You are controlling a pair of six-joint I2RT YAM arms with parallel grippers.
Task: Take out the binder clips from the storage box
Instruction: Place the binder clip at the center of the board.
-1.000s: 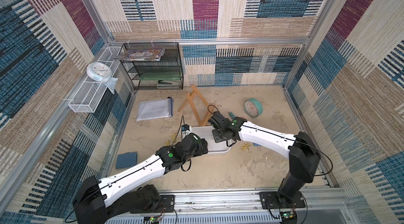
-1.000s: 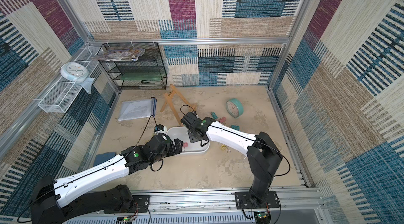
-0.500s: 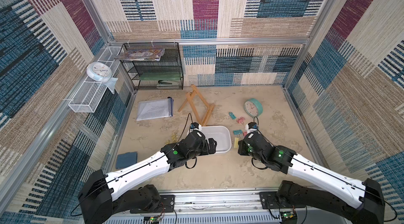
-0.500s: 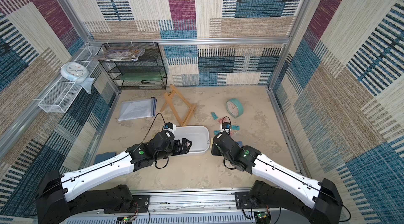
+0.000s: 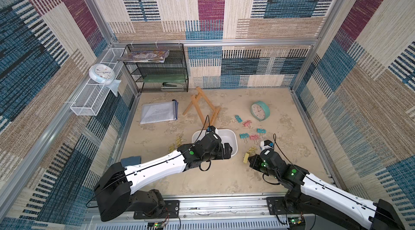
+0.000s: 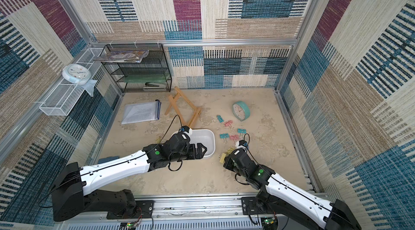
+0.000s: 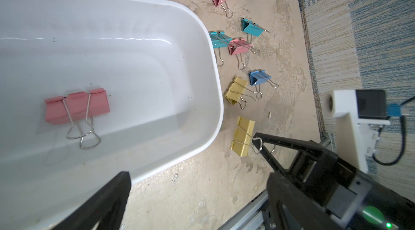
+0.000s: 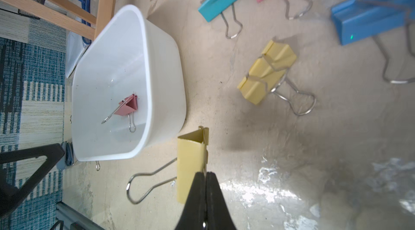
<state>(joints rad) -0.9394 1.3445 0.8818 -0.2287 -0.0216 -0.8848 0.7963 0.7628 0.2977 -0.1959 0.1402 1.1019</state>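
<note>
The storage box (image 5: pixel 231 138) stands on the sandy counter (image 5: pixel 224 179), about in the middle, between the two arms. Inside it there is only one pink clip (image 7: pixel 76 107), which lies flat on the white bottom with its wire handles folded out. The left tool (image 6: pixel 200 150) hangs over the near end of the box. Its jaws are wide apart and nothing is between them. The right tool (image 8: pixel 205 176) is pressed fully together on one thin wire handle of a yellow clip (image 8: pixel 190 163). This clip is outside the box, just beside its near right corner and low over the counter; I cannot tell if it touches the surface. The other binder clips (image 5: pixel 254 137) lie scattered on the counter at the right of the box. A second yellow clip (image 7: pixel 237 93) and a blue clip (image 7: pixel 259 78) are near the held one, and teal and pink ones are farther back, toward a teal clock (image 5: pixel 260 111). Two further yellow clips (image 5: pixel 175 144) lie at the left side of the box, just beside the left arm. A wooden easel (image 5: pixel 199 105) lies behind the box, with one leg close to its far end.
</note>
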